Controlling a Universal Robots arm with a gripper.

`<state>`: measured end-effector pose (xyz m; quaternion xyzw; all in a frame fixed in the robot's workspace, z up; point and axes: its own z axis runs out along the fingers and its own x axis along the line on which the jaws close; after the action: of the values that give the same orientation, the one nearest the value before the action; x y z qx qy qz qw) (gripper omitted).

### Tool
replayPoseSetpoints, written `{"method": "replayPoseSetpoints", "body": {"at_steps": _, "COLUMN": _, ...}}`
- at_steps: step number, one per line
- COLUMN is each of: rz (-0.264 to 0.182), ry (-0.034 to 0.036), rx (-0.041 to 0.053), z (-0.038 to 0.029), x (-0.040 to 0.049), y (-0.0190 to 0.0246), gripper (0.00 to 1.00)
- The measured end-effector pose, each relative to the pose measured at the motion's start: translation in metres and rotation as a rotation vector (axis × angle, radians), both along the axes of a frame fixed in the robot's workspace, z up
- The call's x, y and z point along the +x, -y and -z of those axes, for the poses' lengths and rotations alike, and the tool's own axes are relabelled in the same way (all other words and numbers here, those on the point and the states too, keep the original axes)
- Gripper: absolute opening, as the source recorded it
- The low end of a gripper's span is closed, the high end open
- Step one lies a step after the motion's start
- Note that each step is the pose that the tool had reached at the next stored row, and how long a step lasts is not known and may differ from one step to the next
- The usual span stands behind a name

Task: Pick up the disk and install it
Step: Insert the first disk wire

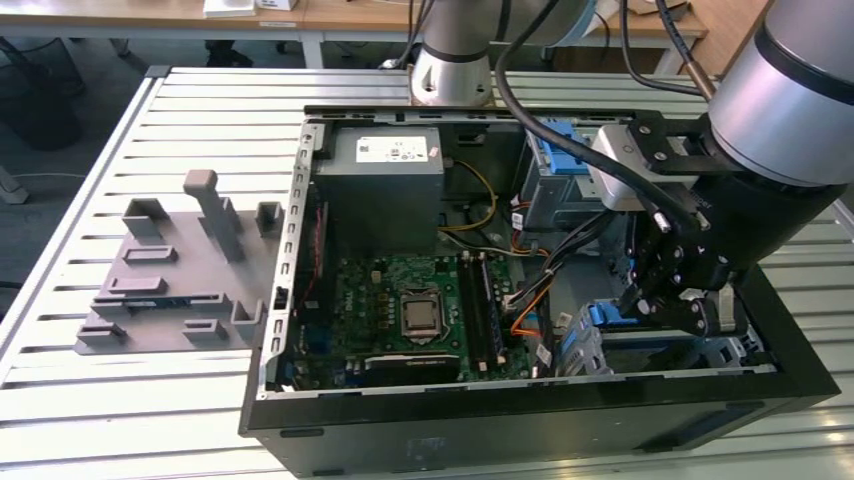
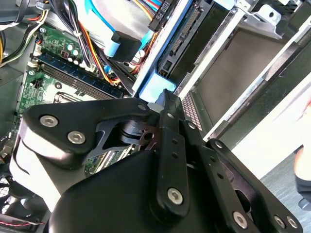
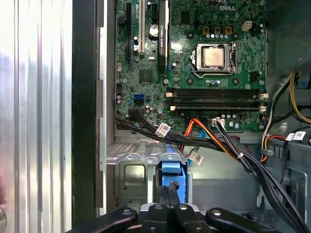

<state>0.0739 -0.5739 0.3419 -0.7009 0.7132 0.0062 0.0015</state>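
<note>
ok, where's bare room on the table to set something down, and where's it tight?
Bare slatted metal table at the exterior view's left, beyond and in front of the grey plastic fixture. Tight: open black computer case's drive corner, black cables and tool crowd it.

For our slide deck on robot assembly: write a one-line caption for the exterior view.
Gripper inside an open computer case on a slatted table, close to the blue-framed disk.

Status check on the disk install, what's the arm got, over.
Gripper low in the case, jaws shut, tips at the blue-framed disk. Disk at the metal drive cage. Cable bundle close beside.
</note>
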Motion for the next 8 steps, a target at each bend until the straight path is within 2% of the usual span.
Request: {"method": "replayPoseSetpoints", "body": {"at_steps": 8, "rz": 0.000, "ry": 0.0000, "rx": 0.0001, "z": 0.0002, "x": 0.0024, "y": 0.0000, "gripper": 0.11}}
